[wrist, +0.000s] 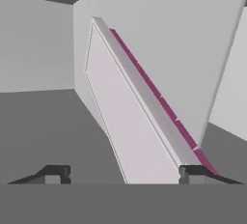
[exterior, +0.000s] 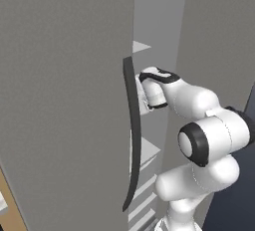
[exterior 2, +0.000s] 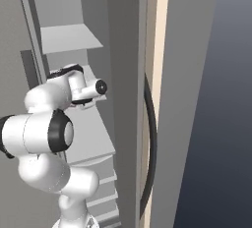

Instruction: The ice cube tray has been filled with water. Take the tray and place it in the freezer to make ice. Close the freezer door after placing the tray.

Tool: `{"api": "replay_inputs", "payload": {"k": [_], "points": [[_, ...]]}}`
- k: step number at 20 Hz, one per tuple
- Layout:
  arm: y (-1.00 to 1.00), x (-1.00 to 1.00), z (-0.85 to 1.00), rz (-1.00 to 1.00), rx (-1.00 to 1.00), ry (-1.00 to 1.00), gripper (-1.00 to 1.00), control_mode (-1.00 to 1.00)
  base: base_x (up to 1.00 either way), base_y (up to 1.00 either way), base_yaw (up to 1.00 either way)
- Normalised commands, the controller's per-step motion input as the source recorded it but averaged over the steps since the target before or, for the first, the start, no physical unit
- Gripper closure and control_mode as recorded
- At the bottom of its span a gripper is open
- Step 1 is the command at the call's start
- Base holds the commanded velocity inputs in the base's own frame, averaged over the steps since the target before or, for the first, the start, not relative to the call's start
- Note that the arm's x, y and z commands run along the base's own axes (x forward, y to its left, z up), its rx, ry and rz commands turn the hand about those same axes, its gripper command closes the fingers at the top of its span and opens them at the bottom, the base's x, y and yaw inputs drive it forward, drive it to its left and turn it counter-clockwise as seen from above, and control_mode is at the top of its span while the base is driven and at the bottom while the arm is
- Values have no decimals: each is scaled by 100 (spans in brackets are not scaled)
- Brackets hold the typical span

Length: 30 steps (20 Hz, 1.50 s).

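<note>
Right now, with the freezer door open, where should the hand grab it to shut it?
Probably take the long black handle at mid-height, where its curve bows off the freezer door. Come from the door's outer face, closing across the vertical bar.

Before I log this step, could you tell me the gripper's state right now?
Gripper: open, fingers spread and holding nothing; the ice cube tray lies ahead between them.

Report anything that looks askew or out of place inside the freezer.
The thin pale pink-lilac ice cube tray with its magenta edge runs at a steep slant through the hand view, between the open gripper fingertips. That camera rolls with the hand, so a true tilt cannot be confirmed.
</note>
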Motion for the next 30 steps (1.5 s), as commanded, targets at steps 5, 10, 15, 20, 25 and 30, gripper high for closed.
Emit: {"api": "replay_inputs", "payload": {"k": [5, 10, 15, 20, 25, 30], "points": [[-29, -87, 0, 0, 0, 0, -100, -100, 0, 0, 0], [-40, -100, 4, 0, 0, -1, -100, -100, 0, 0, 0], [-22, -98, 68, 0, 0, -2, -100, -100, 0, 0, 0], [-22, -91, 98, 0, 0, 0, -100, -100, 0, 0, 0], [-7, -73, 88, -1, 0, 6, -100, -100, 0, 0, 0], [-30, -74, 53, -3, 0, 18, -100, -100, 0, 0, 0]]}}
